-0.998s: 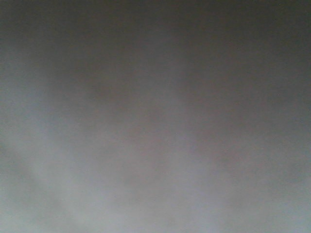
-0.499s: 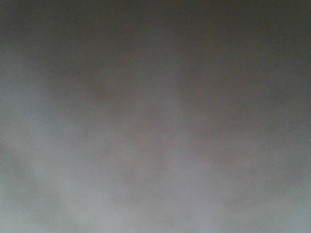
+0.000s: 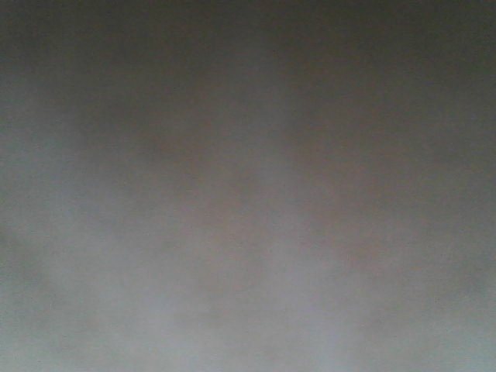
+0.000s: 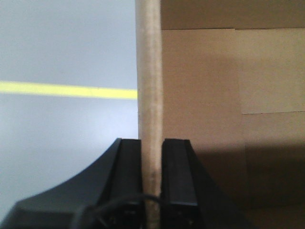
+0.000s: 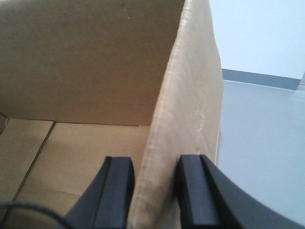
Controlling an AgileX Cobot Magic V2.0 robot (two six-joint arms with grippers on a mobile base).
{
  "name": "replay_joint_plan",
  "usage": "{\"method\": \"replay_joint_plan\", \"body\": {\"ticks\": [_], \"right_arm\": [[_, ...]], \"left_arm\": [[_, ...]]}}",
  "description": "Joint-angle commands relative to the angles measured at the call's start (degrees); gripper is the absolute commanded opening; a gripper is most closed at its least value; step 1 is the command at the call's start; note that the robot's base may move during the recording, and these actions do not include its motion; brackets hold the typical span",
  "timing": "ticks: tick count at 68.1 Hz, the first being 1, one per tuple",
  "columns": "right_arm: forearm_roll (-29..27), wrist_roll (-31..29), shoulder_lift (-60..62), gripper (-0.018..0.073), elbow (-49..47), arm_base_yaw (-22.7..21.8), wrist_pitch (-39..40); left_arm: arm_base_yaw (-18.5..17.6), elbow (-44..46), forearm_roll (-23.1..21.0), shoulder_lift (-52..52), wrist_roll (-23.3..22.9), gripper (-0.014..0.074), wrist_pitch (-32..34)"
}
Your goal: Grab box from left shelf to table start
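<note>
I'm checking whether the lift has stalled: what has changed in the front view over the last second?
Nothing visibly changed: the front view is the same featureless grey blur in all three pictures, with only faint differences in shading. The wrist views have no earlier pictures to compare. Now the left gripper and the right gripper are each shut on a wall of the box.
</note>
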State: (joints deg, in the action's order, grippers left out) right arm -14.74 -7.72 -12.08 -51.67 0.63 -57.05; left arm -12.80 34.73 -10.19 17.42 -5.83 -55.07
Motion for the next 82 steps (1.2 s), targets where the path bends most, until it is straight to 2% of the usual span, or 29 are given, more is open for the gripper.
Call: {"method": "replay_joint_plan", "body": {"ticks": [1,82], "right_arm": [[0.8,0.0,-0.8,0.0057,-2.0,-0.2,10.0],[0.8,0.0,-0.8,0.0057,-1.9,-0.2,10.0]], "left_arm": [[0.1,1.2,6.0,0.7,0.6,-0.01,3.3],[0.1,1.2,6.0,0.7,0.6,-0.01,3.3]]}}
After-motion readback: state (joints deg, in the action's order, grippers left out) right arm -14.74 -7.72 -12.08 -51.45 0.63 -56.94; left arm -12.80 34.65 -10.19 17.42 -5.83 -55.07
